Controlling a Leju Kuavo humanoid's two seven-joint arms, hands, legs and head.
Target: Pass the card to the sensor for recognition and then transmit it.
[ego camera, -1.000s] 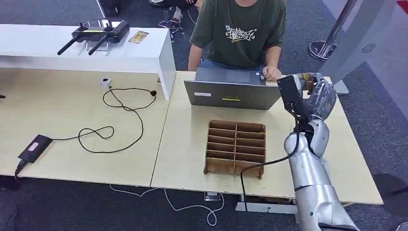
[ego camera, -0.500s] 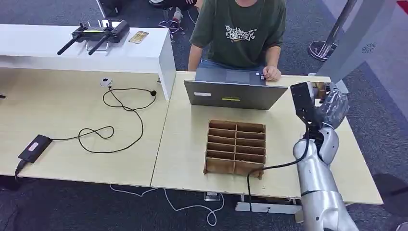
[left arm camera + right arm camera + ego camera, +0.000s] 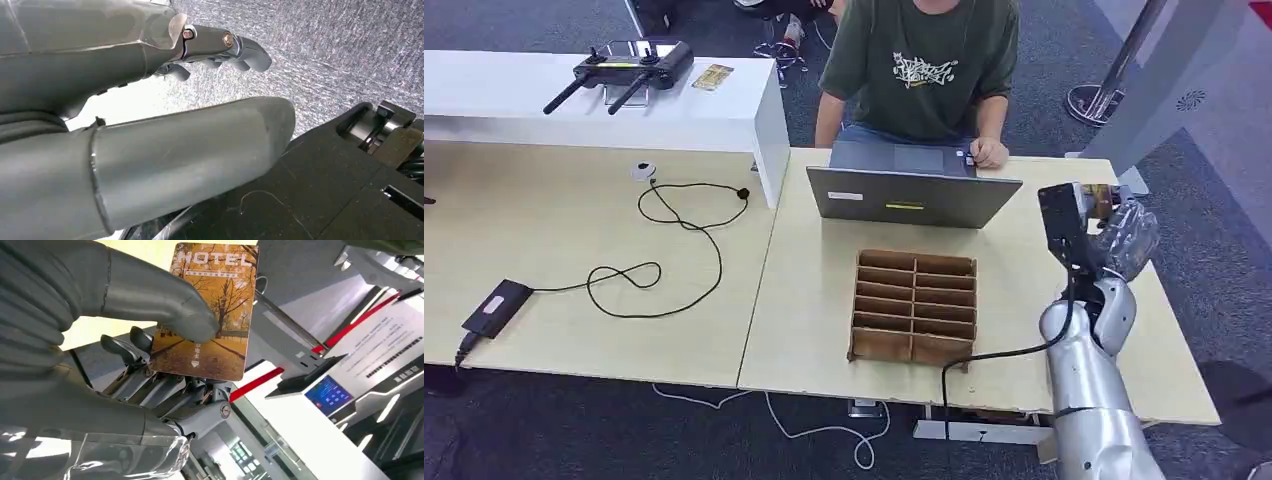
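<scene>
My right hand [image 3: 1124, 236] is raised over the right end of the table [image 3: 814, 260], by its far corner. It pinches an orange hotel card [image 3: 215, 315] between the thumb and the fingers; an orange edge of the card [image 3: 1097, 194] shows above the hand in the head view. Beyond the card, the right wrist view looks at a white kiosk with a small blue screen [image 3: 327, 394]. A grey kiosk panel [image 3: 1176, 95] stands past the table's far right corner. My left hand [image 3: 150, 125] hangs over grey carpet, its thumb and fingers apart with nothing between them.
A person in a green T-shirt [image 3: 924, 60] works at a grey laptop [image 3: 914, 195] across the table. A wooden divided tray [image 3: 914, 305] lies mid-table. To the left lie a round puck on a black cable [image 3: 643, 170], a black adapter [image 3: 494, 305], and a white shelf [image 3: 604, 100] with a controller [image 3: 619, 70].
My right arm has swung to the right and slightly down with the card, from beside the laptop's corner towards the table's right edge. The person and the table's things have stayed put.
</scene>
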